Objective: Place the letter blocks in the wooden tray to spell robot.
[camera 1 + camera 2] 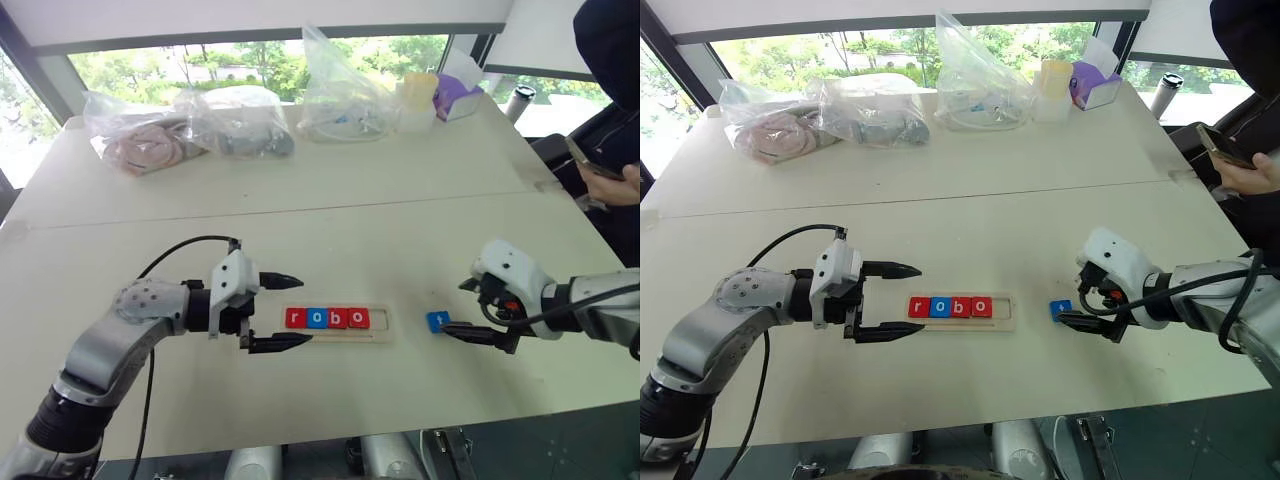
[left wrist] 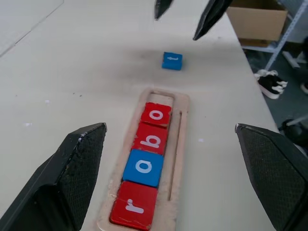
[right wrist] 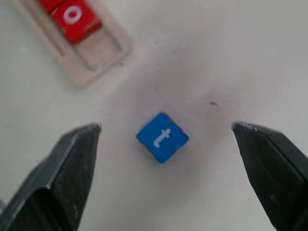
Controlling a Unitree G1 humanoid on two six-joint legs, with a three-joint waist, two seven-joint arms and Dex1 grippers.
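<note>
We see four letter blocks [image 1: 327, 318] already seated in the wooden tray [image 1: 382, 322], reading r, o, b, o from its left end, with the last slot at its right end bare. The fifth tile, the blue t block [image 1: 437, 321], lies flat on the desk [image 1: 330, 215] just off that right end, apart from the tray and between it and the right gripper [image 3: 166, 139]. That is the relation our next move turns on: the right gripper is much the nearer of the two, its fingers [image 3: 72, 168] spread wide with the t block still on the desk below them and touching neither. In the right wrist view the tile sits turned cornerwise to the fingers, so we judge the wrist will want a turn, or the pinch will land on corners. The empty slot lies from the tile toward the robot's left, in line with the tray's long axis, so the carry should be a short slide along that line. Our left gripper [image 1: 288, 312] hangs at the tray's left end, fingers [image 2: 72, 168] wide apart, holding nothing.
</note>
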